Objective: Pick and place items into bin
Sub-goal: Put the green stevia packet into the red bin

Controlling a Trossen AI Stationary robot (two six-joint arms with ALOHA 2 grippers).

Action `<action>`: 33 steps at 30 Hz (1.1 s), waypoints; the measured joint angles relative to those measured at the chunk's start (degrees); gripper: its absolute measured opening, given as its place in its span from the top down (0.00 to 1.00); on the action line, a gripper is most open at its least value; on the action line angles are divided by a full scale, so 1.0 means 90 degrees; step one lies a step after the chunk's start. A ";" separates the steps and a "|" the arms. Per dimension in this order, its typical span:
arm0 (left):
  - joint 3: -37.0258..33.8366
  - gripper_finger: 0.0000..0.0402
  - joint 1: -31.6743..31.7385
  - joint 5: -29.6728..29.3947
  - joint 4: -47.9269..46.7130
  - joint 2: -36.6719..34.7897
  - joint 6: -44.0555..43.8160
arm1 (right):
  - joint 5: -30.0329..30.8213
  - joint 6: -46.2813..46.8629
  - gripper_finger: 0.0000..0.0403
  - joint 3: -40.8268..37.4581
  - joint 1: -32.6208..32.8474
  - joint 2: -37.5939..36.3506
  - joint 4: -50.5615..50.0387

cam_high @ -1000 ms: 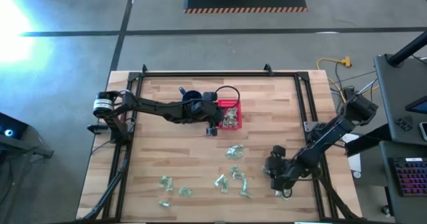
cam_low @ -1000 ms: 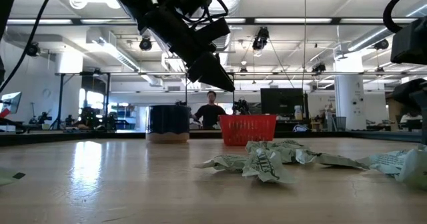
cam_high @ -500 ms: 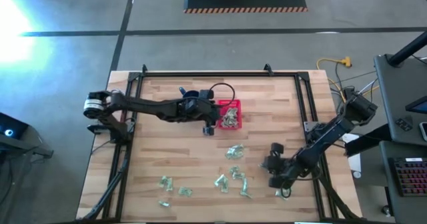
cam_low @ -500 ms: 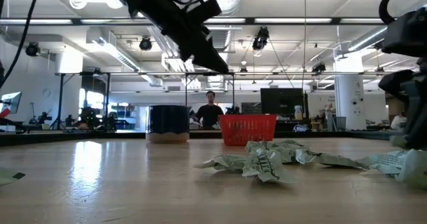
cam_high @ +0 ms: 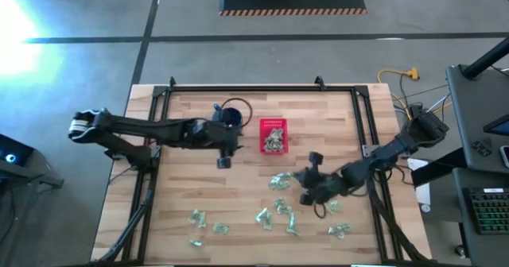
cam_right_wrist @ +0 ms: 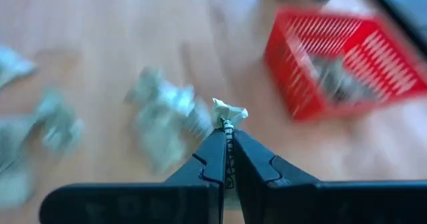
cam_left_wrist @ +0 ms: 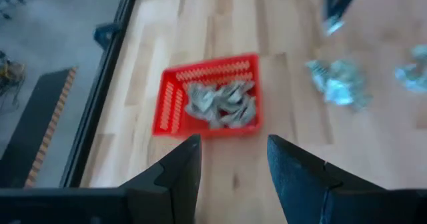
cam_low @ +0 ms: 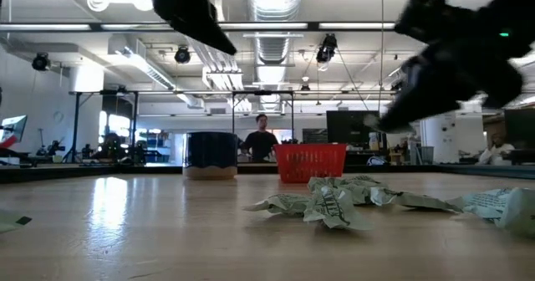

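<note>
**Carrying one wrapper toward the basket**

My right gripper [cam_right_wrist: 228,132] pinches a crumpled whitish wrapper piece [cam_right_wrist: 229,111], lifted short of the red perforated plastic basket [cam_high: 273,136] so it clears the rim. My left gripper [cam_left_wrist: 233,159], fingers apart, hangs empty beside the basket.

Perforated plastic basket [cam_high: 272,135], wood-plank table [cam_high: 318,116], crinkled wrappers [cam_high: 280,180]

One camera hangs overhead, looking straight down on the bench [cam_high: 238,219]. Another sits at benchtop level, facing the room. Both wrist cameras look down close; every view shares the red basket [cam_high: 273,136].
</note>
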 joint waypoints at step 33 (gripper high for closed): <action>-0.2099 0.61 -0.1417 -0.0107 0.0425 -0.1659 -0.1119 | -0.3638 -0.2642 0.75 0.0530 -0.4490 0.0075 0.1386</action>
